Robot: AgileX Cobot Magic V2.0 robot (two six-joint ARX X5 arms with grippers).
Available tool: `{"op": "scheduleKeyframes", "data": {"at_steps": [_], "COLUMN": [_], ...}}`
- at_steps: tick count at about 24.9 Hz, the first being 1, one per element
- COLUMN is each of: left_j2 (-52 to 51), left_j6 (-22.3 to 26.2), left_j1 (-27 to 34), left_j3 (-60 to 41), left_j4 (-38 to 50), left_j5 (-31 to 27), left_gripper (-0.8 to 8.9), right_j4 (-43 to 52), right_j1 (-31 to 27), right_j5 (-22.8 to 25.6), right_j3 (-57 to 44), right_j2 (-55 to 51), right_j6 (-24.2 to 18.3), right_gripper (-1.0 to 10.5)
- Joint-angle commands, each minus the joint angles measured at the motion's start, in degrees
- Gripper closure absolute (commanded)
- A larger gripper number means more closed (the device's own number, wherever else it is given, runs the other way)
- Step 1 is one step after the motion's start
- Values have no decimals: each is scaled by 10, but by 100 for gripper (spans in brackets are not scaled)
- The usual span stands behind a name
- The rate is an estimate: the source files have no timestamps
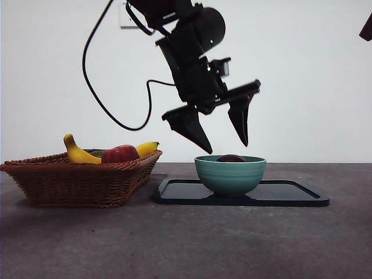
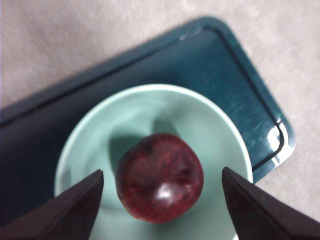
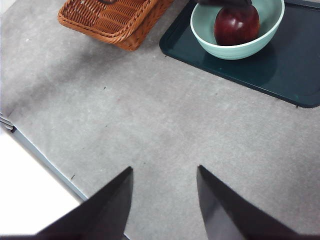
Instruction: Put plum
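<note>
The dark maroon plum lies inside the pale green bowl; its top just shows above the bowl's rim in the front view. The bowl stands on a dark tray. My left gripper hangs open just above the bowl, one jaw on each side of the plum, touching nothing. In the right wrist view the plum and bowl show far off. My right gripper is open and empty, high above bare table.
A wicker basket stands left of the tray, holding a banana, a red apple and a second yellow banana end. The basket also shows in the right wrist view. The table's near edge runs past the right gripper.
</note>
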Motion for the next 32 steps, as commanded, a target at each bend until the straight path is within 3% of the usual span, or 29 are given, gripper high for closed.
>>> {"op": "scheduleKeyframes", "data": {"at_steps": [1,32], "left_j2": [25,49], "left_j6": [15,31], "left_j1": [-10,-17], "left_j3": [19,19], "left_j4": [9,17], "left_j5": [-4,-22], "left_gripper": [440,439], "right_j4": [3,-1], "right_j1": [4,4], "right_j5": [-1,-1], "right_j3": [2,2], "right_j2": [3,3], "right_j6": [2,2], "right_gripper": [742,742]}}
